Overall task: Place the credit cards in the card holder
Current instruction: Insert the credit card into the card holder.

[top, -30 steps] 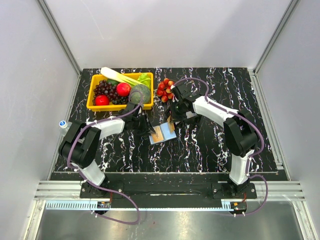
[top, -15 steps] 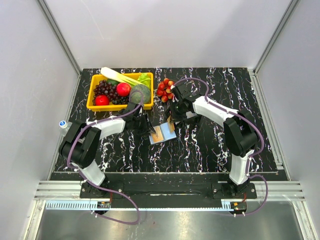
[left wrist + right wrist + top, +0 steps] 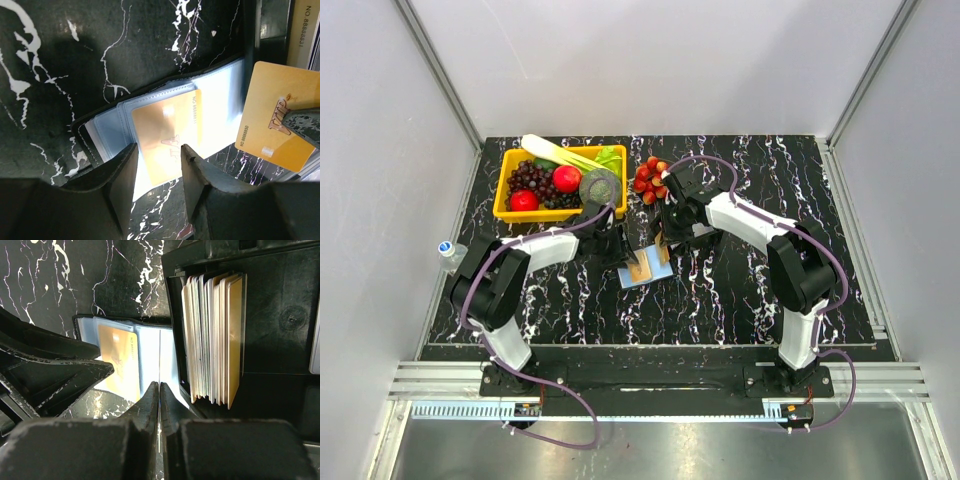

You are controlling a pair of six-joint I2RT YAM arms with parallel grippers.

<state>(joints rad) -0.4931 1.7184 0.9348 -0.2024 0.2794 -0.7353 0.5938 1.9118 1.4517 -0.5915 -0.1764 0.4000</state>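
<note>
Card holder (image 3: pixel 646 270) lay open mid-worktop (image 3: pixel 730 300) between both arms, with one gold credit card (image 3: pixel 167 137) in its light-blue sleeve.
Left fingers (image 3: pixel 122 190) were spread apart and empty, flanking the sleeved card. Right fingers (image 3: pixel 150 407) were pressed together on a second gold card (image 3: pixel 280 115), held beside the sleeved one; the left wrist view showed its face, the right wrist view only its thin edge. Just beside the holder stood a black tray (image 3: pixel 280 315) with an upright stack of cards (image 3: pixel 212 335), shown plainly only by the right wrist view; from the top the right arm covered it. Farther back: red fruit cluster (image 3: pixel 648 180), yellow basket (image 3: pixel 505 212) of produce.
</note>
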